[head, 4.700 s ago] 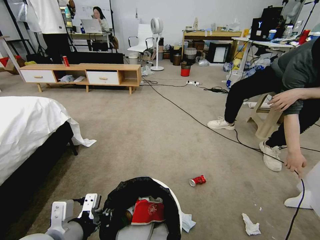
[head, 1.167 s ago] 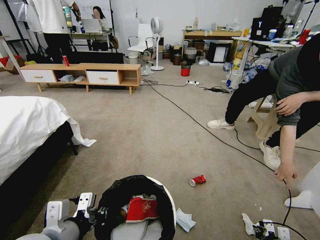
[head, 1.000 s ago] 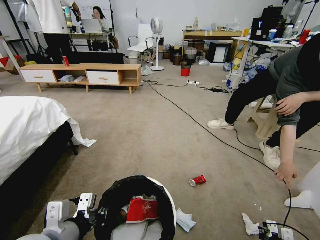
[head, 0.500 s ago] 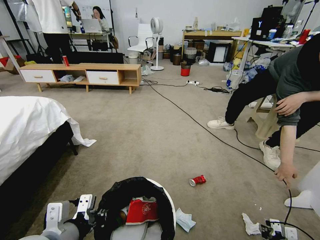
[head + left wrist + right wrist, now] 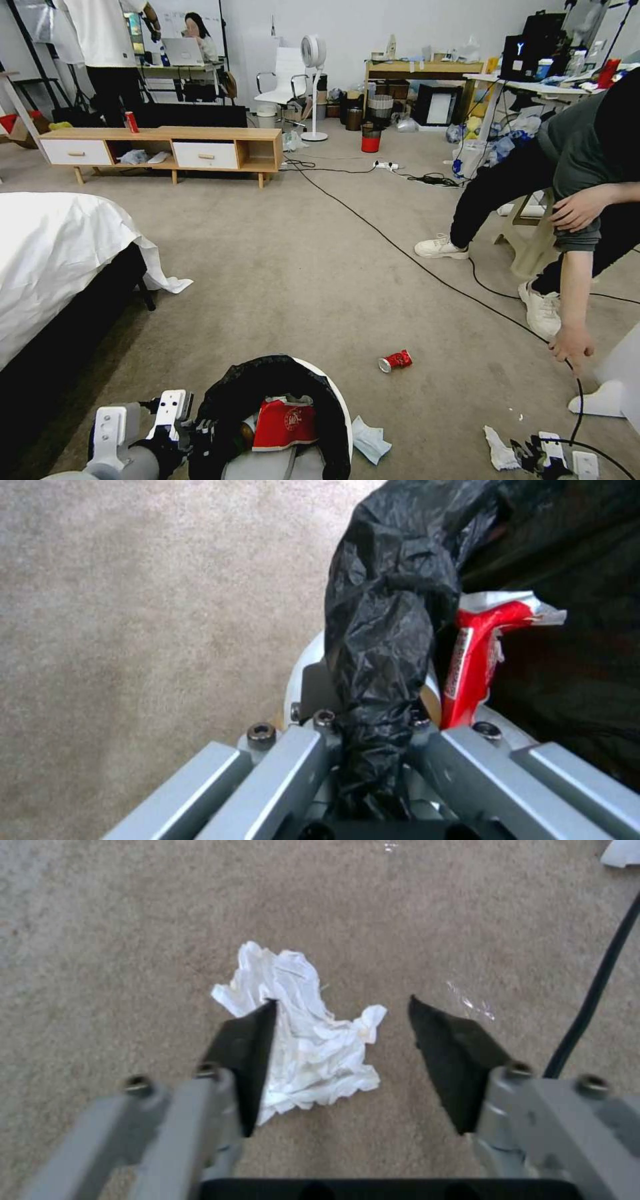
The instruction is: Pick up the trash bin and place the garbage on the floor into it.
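Head view: the trash bin (image 5: 337, 407), white with a black bag (image 5: 227, 400) folded over its rim, sits at the bottom edge, close to the robot. Inside it lie a red snack packet (image 5: 285, 423) and a brown bottle-like thing, partly hidden. The left gripper (image 5: 189, 433) is at the bin's left rim. A crumpled tissue (image 5: 369, 440) lies on the floor (image 5: 300, 267) touching the bin's right side. A crushed red can (image 5: 395, 361) lies further out on the carpet, well apart from the bin. Another tissue (image 5: 499, 449) lies at the lower right, and the right gripper (image 5: 541, 457) is just beside it, low over the carpet. A person's hand (image 5: 570, 347) holds a black cable (image 5: 427, 261) near there (it touches none of the litter). A bed (image 5: 53, 253) stands at the left.

Left wrist view: the left gripper (image 5: 370, 740) has its jaws clenched on the bagged rim of the bin (image 5: 303, 665), 1 finger outside and 1 inside. The red packet (image 5: 473, 665) stands just inside the rim.

Right wrist view: the right gripper (image 5: 337, 1040) has its jaws spread wide above the carpet. The white tissue (image 5: 300, 1030) lies under the 1 dark finger (image 5: 243, 1050), mostly between the 2. A black cable (image 5: 597, 990) runs beside the other finger.
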